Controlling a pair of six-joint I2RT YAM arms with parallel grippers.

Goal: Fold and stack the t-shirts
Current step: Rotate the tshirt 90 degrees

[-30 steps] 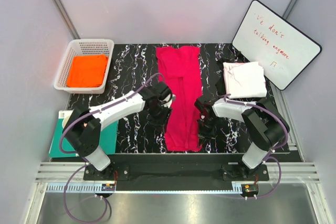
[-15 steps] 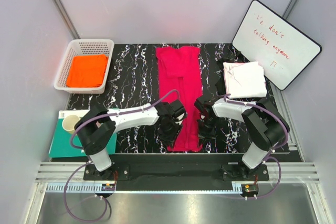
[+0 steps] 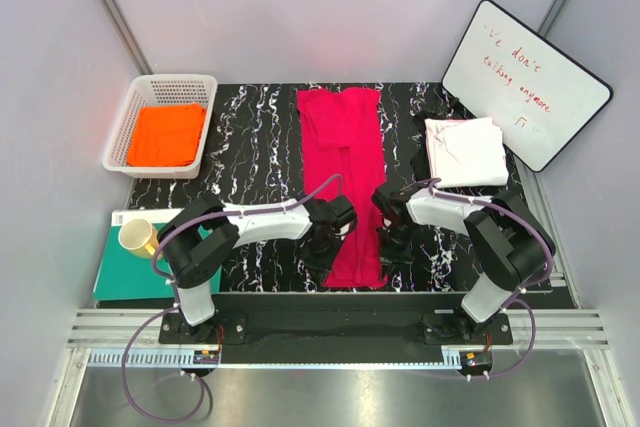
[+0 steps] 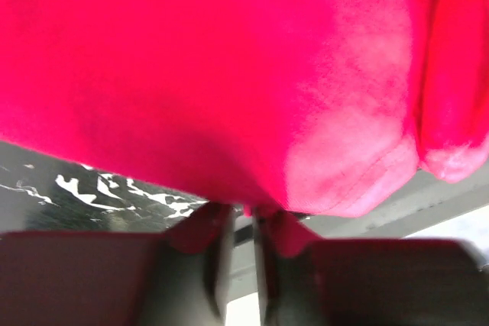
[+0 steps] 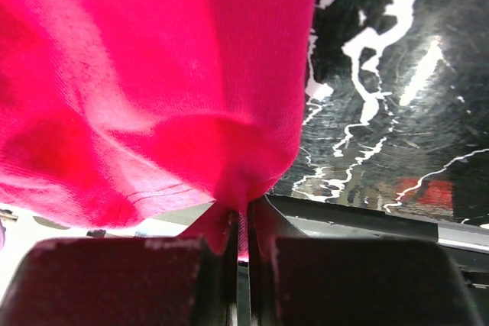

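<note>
From above, the pink shirt [image 3: 343,162] lies as a long strip on the worktop [image 3: 250,137], with the left tool [image 3: 322,250] and right tool [image 3: 391,245] at its near corners; the left wrist view shows that tool pinching the hem, and the right wrist view likewise.

Found between left jaws and right jaws: outstretched t-shirt [image 3: 345,182] on worktop [image 3: 250,147], near hem pinched in both. Behind-right of right jaws: folded t-shirt [image 3: 465,152]. Behind-left of left jaws: basket [image 3: 130,112] holding third t-shirt [image 3: 167,134]. Left: board [image 3: 120,282] carrying cup [image 3: 135,237].
</note>
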